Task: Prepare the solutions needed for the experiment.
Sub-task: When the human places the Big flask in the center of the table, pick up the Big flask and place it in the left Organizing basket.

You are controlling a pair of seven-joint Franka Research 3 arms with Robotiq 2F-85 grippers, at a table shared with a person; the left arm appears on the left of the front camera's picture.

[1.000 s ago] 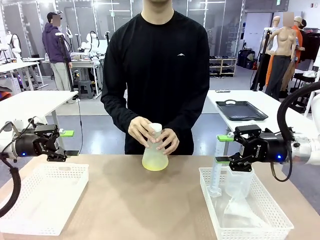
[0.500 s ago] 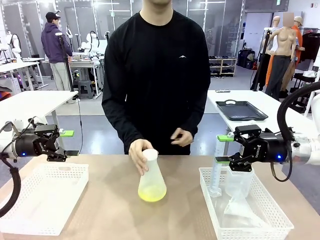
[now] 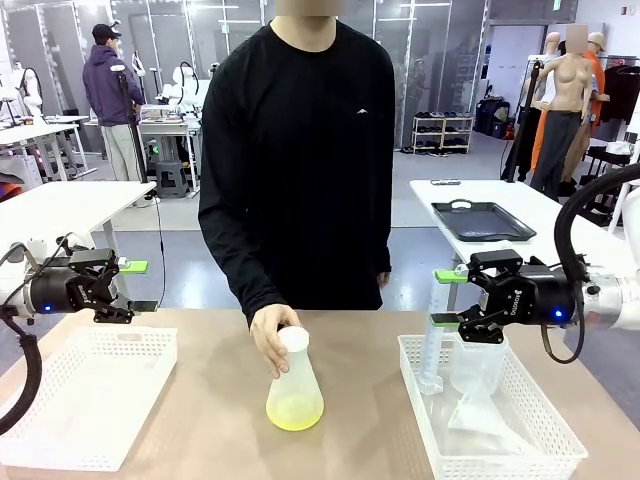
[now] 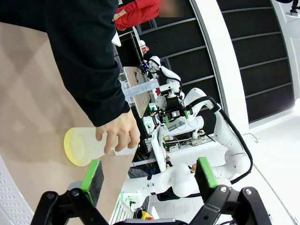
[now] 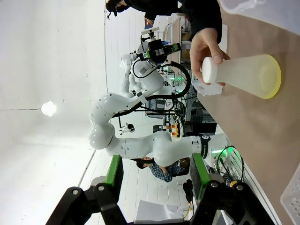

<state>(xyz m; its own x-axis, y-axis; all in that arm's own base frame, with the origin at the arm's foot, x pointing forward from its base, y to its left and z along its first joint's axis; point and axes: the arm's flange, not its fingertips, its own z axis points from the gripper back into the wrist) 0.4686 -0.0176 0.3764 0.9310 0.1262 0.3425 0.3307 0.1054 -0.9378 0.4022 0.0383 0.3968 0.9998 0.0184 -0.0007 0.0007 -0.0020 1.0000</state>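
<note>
A frosted conical flask [image 3: 294, 385] stands on the brown table near the middle, topped by a white cap. A shallow pale yellow-green layer of solution [image 3: 294, 413] lies in its base, also visible as solution [image 4: 71, 146] and solution [image 5: 272, 76]. The person's hand [image 3: 272, 338] grips the flask's neck. My left gripper [image 3: 137, 286] hovers open at the table's left, above a white basket. My right gripper [image 3: 445, 298] stands open at the right, above the other basket. In the wrist views the left gripper [image 4: 147, 176] and right gripper [image 5: 155, 173] hold nothing.
A white basket [image 3: 85, 395] lies at the left. At the right a second white basket [image 3: 490, 420] holds a clear graduated cylinder [image 3: 434, 335] and other clear labware. The person stands at the far edge, centre.
The person has moved the flask toward my side of the table and set it down with one hand; the other hand has dropped away. Both arms stay still.
</note>
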